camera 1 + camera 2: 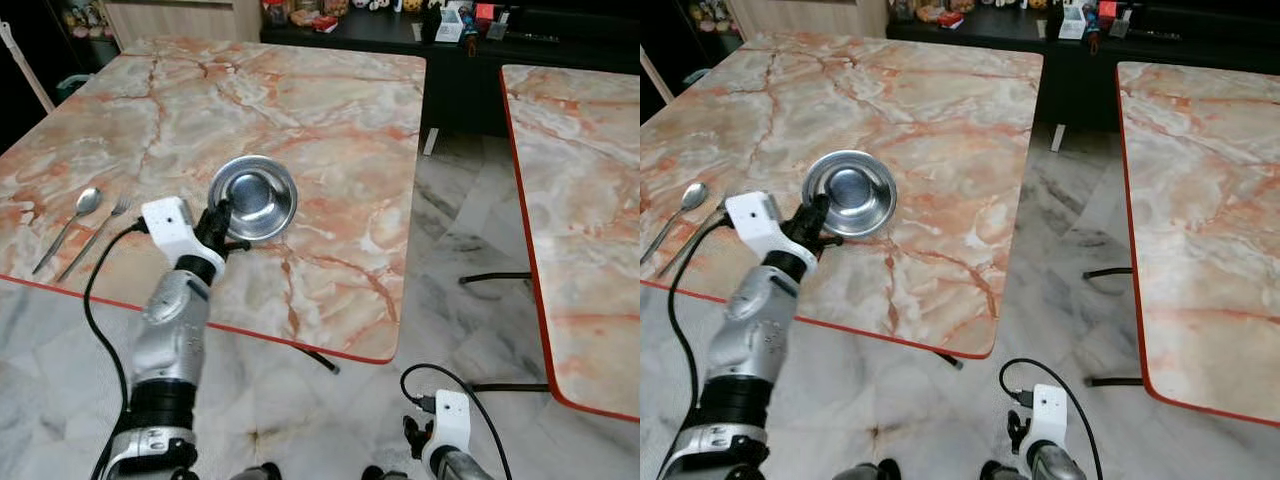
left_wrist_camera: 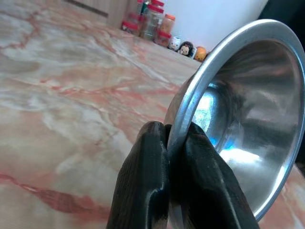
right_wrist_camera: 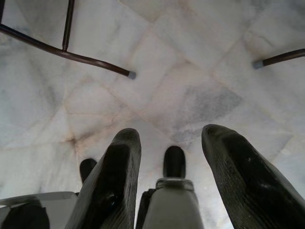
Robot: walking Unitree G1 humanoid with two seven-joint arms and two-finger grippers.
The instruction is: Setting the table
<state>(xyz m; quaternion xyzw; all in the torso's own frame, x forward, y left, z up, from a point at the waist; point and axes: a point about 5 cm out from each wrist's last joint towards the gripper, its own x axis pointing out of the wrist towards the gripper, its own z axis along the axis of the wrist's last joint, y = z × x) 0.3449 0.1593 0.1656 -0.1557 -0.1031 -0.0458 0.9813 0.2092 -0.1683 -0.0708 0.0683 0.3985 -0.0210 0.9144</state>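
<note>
Left gripper (image 2: pixel 174 143) pinched together on the near rim of a round shiny steel bowl (image 1: pixel 254 197), tilted over the pink-veined marble table (image 1: pixel 330 110) toward its near edge. Silver spoon (image 1: pixel 70 224) and silver fork (image 1: pixel 97 235) side by side near the table's near-left corner. Right gripper (image 3: pixel 174 143) hanging low over pale floor tiles (image 3: pixel 200 57), fingers spread apart.

Home dining room: marble tables (image 1: pixel 330 110)

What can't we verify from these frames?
- Bowl: exactly how high it is lifted off the marble table; the left tool covers its near rim.
- Shelf items: too small in the head views, blurred in the left wrist view.
- Spoon and fork: detail too small.
- Right tool: arm cut off by the bottom edge.
</note>
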